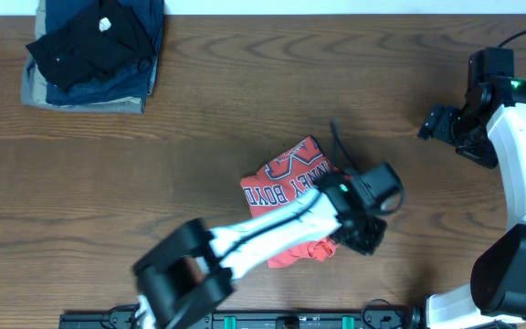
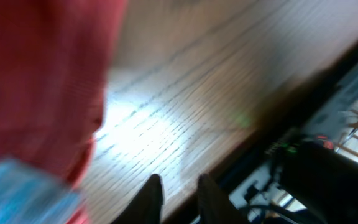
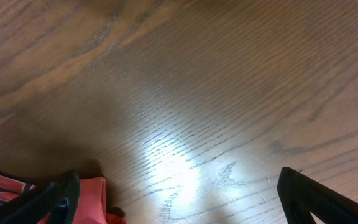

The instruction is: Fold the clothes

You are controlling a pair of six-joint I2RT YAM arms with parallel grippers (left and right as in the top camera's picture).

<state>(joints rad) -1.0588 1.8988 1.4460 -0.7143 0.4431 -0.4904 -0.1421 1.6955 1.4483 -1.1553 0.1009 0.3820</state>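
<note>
Orange-red T-shirt [image 1: 286, 178] lies bunched mid-way across the table [image 1: 199, 119], half hidden under my left arm. Left gripper [image 1: 365, 236] fingers [image 2: 151, 199] stand narrowly apart, pinching nothing. Right gripper [image 1: 436, 123] is spread wide and empty. My left wrist view is blurred.

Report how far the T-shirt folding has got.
Done: the orange-red T-shirt lies mid-table as a compact but rumpled bundle, lettering up, not spread flat.
In hand: the left tool is at its edge, fingers close together with no cloth seen between them, though that view is blurred. The right tool is open, off to the side.
Left: probably neatening the loose lower edge, perhaps moving it to the folded stack.
</note>
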